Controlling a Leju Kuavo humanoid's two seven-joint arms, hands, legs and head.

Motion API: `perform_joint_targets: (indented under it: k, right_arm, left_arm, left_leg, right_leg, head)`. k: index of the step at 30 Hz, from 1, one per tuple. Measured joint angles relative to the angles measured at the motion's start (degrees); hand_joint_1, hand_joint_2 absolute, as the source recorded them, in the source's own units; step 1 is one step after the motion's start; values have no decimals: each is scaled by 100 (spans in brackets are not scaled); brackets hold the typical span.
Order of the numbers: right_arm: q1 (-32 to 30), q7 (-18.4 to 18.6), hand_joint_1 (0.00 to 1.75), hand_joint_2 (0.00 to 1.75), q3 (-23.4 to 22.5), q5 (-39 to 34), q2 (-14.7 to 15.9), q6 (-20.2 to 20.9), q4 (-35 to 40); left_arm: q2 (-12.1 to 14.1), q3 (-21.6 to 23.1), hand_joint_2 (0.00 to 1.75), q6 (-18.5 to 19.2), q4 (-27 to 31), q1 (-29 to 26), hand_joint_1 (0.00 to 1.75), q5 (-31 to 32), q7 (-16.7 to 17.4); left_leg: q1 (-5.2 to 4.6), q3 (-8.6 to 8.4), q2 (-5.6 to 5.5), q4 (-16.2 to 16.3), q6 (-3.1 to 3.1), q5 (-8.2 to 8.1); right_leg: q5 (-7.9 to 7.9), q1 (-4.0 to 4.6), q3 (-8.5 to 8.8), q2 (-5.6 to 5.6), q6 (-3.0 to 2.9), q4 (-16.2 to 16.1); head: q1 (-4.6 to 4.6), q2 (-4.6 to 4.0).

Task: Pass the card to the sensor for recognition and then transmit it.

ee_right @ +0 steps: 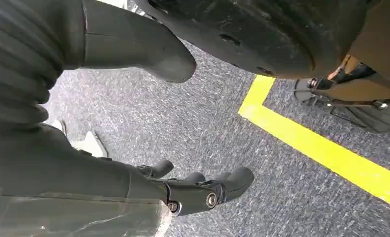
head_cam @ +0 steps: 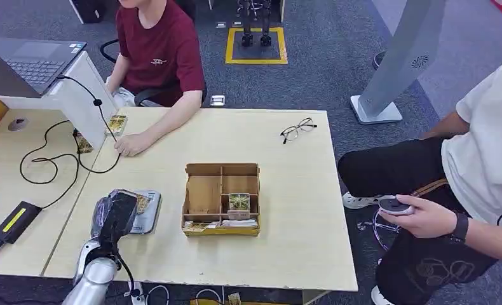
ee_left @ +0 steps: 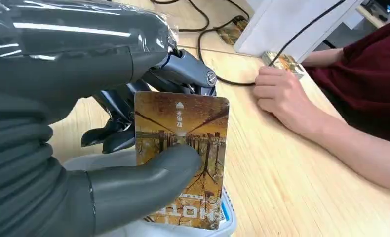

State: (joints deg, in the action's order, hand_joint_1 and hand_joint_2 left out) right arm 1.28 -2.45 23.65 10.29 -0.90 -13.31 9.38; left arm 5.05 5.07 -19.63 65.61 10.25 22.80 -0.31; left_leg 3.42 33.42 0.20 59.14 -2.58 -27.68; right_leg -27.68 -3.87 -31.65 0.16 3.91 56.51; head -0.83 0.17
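Note:
My left hand [head_cam: 114, 213] hovers over the grey sensor pad [head_cam: 148, 213] near the table's front left. In the left wrist view the hand [ee_left: 134, 128] pinches a yellow-brown card [ee_left: 193, 143] between thumb and fingers, holding it upright just above the pale sensor pad [ee_left: 227, 219]. My right hand [ee_right: 183, 192] hangs over the carpet floor with its fingers apart and nothing in them.
A cardboard organiser box [head_cam: 222, 199] with cards stands mid-table. A person in a red shirt rests a hand [head_cam: 133, 143] on the table beyond the pad. Glasses [head_cam: 298, 129] lie far right. Cables [head_cam: 51, 159], a power brick [head_cam: 16, 221] and a laptop [head_cam: 32, 60] sit left. Another person [head_cam: 464, 184] sits at right.

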Motion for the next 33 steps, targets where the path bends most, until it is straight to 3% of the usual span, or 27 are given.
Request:
perform_joint_targets:
  k: [8,17,25,33]
  right_arm:
    - [0,9,0,175,0,42,0,-2,0]
    - [2,11,0,175,0,59,0,22,0]
    - [15,-57,0,175,11,79,-4,48,0]
    - [37,-79,0,175,26,113,-17,72,0]
  left_arm:
    - [-9,0,175,44,-83,46,175,-30,24]
    - [-31,39,175,-155,-278,156,175,229,118]
    - [-41,46,175,-752,-697,322,175,1210,400]
    - [-79,42,175,-863,-1016,429,175,1667,535]
  left_leg:
    - [0,-1,0,0,0,0]
    - [0,-1,-1,0,0,0]
    - [0,-2,-2,0,0,1]
    - [0,-7,-2,0,0,1]
  right_leg:
    - [0,0,2,0,0,0]
    - [0,0,2,-1,0,0]
    - [0,0,6,-2,0,0]
    - [0,0,12,-2,0,1]
  head:
    - [0,0]
    - [0,0]
    - [0,0]
    - [-2,0]
